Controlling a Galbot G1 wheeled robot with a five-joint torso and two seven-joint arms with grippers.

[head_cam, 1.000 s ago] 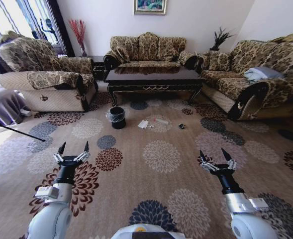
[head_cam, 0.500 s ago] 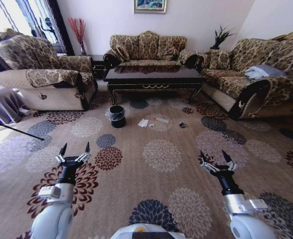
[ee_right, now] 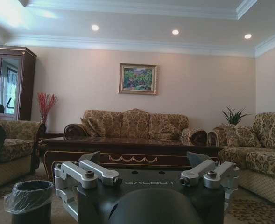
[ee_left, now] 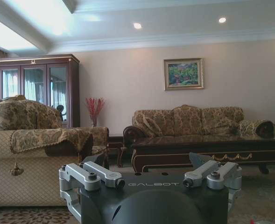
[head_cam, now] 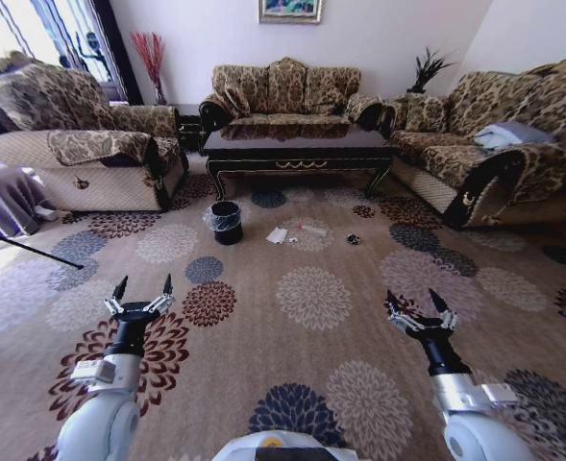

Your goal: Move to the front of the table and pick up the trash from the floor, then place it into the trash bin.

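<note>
The dark wood table (head_cam: 297, 152) stands ahead in front of the middle sofa; it also shows as a long dark table (ee_right: 128, 149) in the right wrist view and table (ee_left: 207, 151) in the left wrist view. Trash lies on the carpet before it: a white napkin (head_cam: 277, 236), a slim tube (head_cam: 312, 231) and a small dark scrap (head_cam: 352, 240). The black trash bin (head_cam: 227, 223) with a clear liner stands left of the trash, and the bin (ee_right: 30, 200) appears in the right wrist view. My left gripper (head_cam: 142, 284) and right gripper (head_cam: 413, 299) hang open over the carpet, well short of the trash.
Patterned sofas flank the table: an armchair (head_cam: 90, 144) on the left, a sofa (head_cam: 283, 91) behind, another sofa (head_cam: 494, 144) on the right. A thin dark rod (head_cam: 28, 250) crosses the floor at far left. Open flowered carpet (head_cam: 311, 298) lies between me and the trash.
The whole head view has shifted slightly as the camera moved; furniture sits a little higher. Both grippers hold the same open pose.
</note>
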